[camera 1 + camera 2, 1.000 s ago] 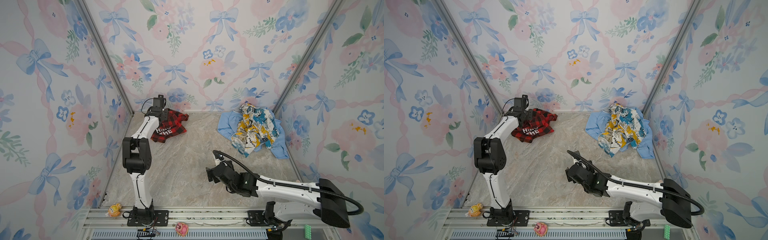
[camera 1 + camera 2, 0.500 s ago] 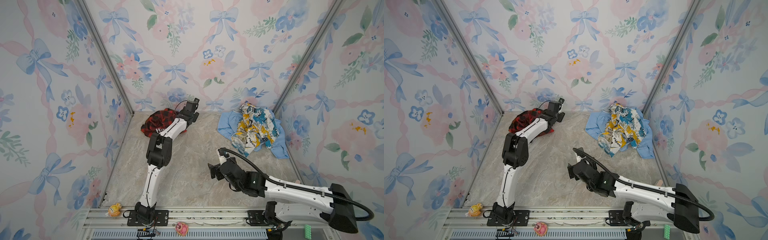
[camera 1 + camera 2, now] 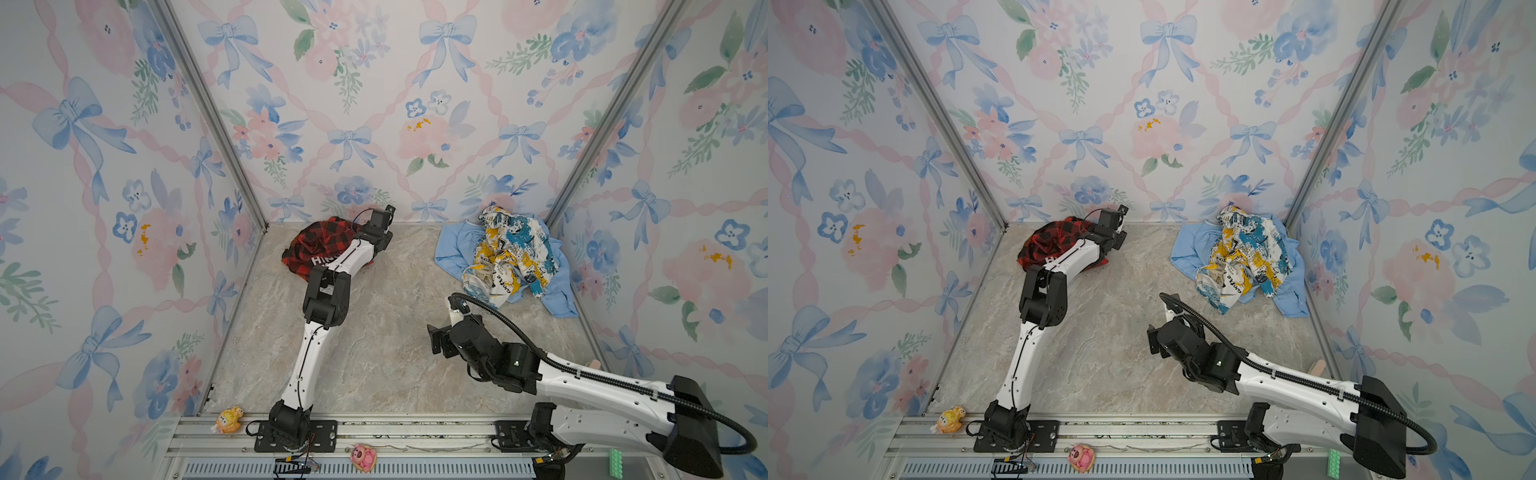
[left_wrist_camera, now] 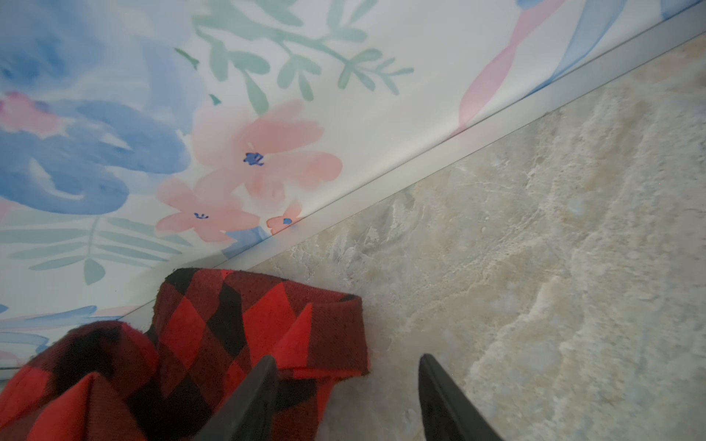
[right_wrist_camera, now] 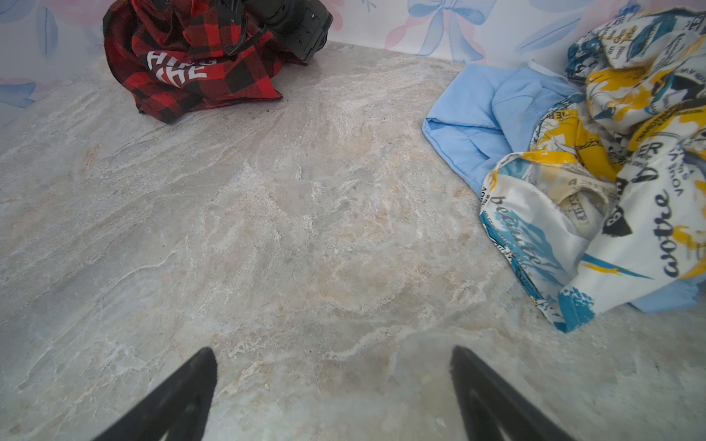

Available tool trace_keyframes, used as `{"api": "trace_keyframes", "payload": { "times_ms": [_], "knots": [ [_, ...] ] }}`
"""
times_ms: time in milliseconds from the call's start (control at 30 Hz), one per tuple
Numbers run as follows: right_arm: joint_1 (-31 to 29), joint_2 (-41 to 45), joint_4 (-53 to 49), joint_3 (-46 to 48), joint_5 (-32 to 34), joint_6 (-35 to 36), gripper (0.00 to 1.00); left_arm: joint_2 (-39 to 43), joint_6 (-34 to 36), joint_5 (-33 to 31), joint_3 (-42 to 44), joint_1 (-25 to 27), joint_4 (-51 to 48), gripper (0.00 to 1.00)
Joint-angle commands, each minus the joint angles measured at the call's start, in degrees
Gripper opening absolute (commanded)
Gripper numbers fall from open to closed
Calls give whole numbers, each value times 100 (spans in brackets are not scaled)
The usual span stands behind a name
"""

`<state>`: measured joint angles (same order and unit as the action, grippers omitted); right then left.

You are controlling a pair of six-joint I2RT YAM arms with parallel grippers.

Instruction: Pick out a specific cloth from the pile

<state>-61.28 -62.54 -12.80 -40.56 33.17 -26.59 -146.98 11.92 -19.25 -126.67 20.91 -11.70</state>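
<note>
Red-and-black check catches the eye: the cloth [image 4: 229, 336] lies bunched at the foot of the flowered wall [image 4: 344, 114], well apart from the pile [image 3: 511, 257]. The left gripper [image 4: 345, 361] sits low at the cloth's edge with its jaws partly spread. One finger [image 4: 252, 401] overlaps the checked fabric and the other stands over bare marble floor [image 4: 535, 229], so only a narrow hem lies in the gap. Nothing looks pinched, though from this angle I cannot tell whether that finger touches the fabric. White block letters show on the side facing the right gripper [image 5: 332, 351], which hangs wide open over bare floor. The cloth lies well ahead of it to one side, and the light blue shirt [image 5: 470, 126] and printed cloth [image 5: 630, 172] lie ahead to the other.
</note>
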Motion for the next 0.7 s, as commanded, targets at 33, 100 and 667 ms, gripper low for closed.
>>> {"api": "trace_keyframes", "payload": {
  "times_ms": [33, 100, 667],
  "knots": [
    [48, -95, -9, -5, -134, -34, 97, -140, -36, -183, -130, -77, -120, 57],
    [45, -69, 11, 29, -148, -91, 97, -160, -6, -243, -130, -82, -190, 64],
    [124, -106, 49, 207, -86, -194, 97, -357, -124, -280, -323, -358, -270, 25]
  ]
}}
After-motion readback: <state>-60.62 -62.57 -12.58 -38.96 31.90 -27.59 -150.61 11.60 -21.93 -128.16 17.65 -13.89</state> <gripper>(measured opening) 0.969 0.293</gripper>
